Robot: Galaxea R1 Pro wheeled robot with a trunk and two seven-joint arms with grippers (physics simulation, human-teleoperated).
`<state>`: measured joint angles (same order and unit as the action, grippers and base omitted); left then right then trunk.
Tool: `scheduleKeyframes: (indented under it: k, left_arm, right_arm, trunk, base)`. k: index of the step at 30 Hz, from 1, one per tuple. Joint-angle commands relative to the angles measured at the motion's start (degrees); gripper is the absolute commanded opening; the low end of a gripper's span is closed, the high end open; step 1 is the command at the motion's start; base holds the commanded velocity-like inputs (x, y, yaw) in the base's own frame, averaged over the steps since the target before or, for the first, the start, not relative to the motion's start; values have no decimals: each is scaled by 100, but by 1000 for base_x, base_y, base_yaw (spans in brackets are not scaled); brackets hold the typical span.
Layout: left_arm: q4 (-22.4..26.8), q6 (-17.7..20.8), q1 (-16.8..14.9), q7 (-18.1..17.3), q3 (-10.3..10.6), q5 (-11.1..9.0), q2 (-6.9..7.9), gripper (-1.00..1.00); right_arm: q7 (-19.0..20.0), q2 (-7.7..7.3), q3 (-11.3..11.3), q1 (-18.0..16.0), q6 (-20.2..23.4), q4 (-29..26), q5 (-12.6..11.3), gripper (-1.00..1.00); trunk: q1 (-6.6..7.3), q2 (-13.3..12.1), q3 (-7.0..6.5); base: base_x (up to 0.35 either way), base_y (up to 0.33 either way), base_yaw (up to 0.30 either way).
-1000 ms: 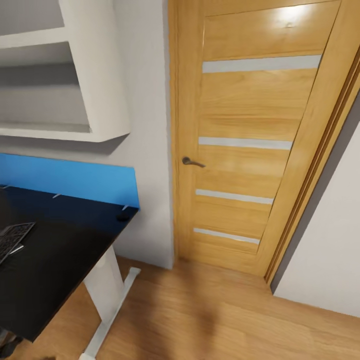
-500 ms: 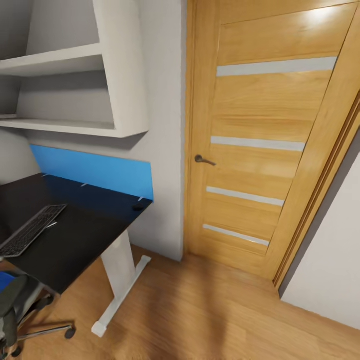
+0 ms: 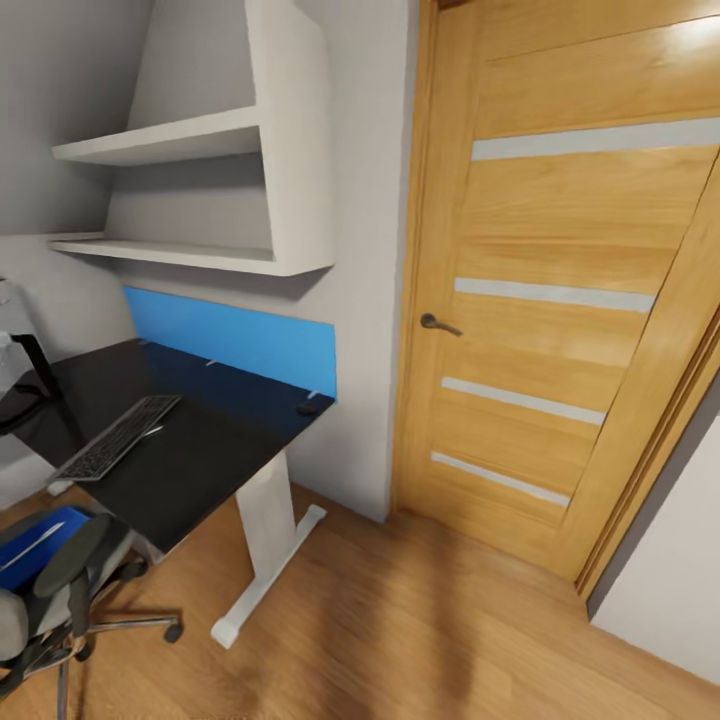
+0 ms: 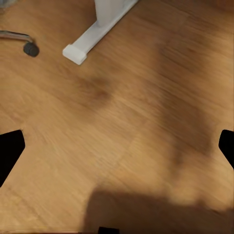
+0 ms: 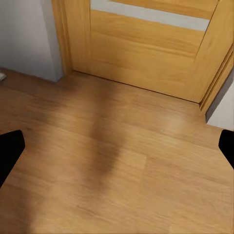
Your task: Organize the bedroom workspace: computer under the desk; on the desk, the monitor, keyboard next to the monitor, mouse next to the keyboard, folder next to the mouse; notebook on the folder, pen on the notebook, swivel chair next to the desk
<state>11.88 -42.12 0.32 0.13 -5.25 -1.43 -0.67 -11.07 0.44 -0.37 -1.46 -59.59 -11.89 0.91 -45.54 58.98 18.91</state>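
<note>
The black desk [image 3: 200, 470] with its blue back panel stands at the left. A slim keyboard [image 3: 120, 437] lies on it, with a thin pale stick, seemingly the pen [image 3: 152, 431], beside it. A small dark rounded thing, perhaps the mouse [image 3: 307, 409], sits at the desk's back corner. The monitor [image 3: 18, 345] shows partly at the left edge. The blue folder [image 3: 40, 545] lies on the grey swivel chair [image 3: 70, 590]. Computer and notebook are out of view. My left gripper [image 4: 117, 148] and right gripper [image 5: 117, 151] hang open over bare floor.
A closed wooden door [image 3: 560, 330] with a lever handle [image 3: 438, 324] faces me. White wall shelves [image 3: 200, 200] hang above the desk. The desk's white leg and foot [image 4: 92, 34] and a chair castor [image 4: 30, 48] stand on the wooden floor.
The head camera has swung left, so the whole picture slid right. More of the desk, then the chair with the folder and the monitor's edge, came into view.
</note>
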Motion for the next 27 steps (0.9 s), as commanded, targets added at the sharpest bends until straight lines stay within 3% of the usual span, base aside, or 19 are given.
scheduleKeyframes:
  k: [1,8,13,18,27]
  left_arm:
    - [9,-6,3,-4,-23,-9,-3,100]
    - [8,-15,3,-4,-37,-95,4,100]
    - [51,-23,3,-4,-10,-542,5,100]
    - [189,-18,3,-4,4,-832,-1,100]
    - [241,30,3,4,14,-899,-38,100]
  right_arm:
    - [-24,4,-1,-3,-16,2,13,100]
    - [-35,-51,2,-3,-31,-41,23,100]
    - [-40,-113,-5,-3,-28,-72,10,100]
    - [-43,-110,-10,-3,-13,-70,-10,100]
    - [-41,-91,-15,-3,-10,-68,-42,100]
  trunk:
    - [-1,4,2]
    - [-1,4,-3]
    - [-1,4,-4]
    - [-1,4,-4]
    - [-198,365,158]
  base:
    - [-4,-4,259]
    - [-1,-1,285]
    - [0,0,292]
    - [0,0,293]
    - [0,0,293]
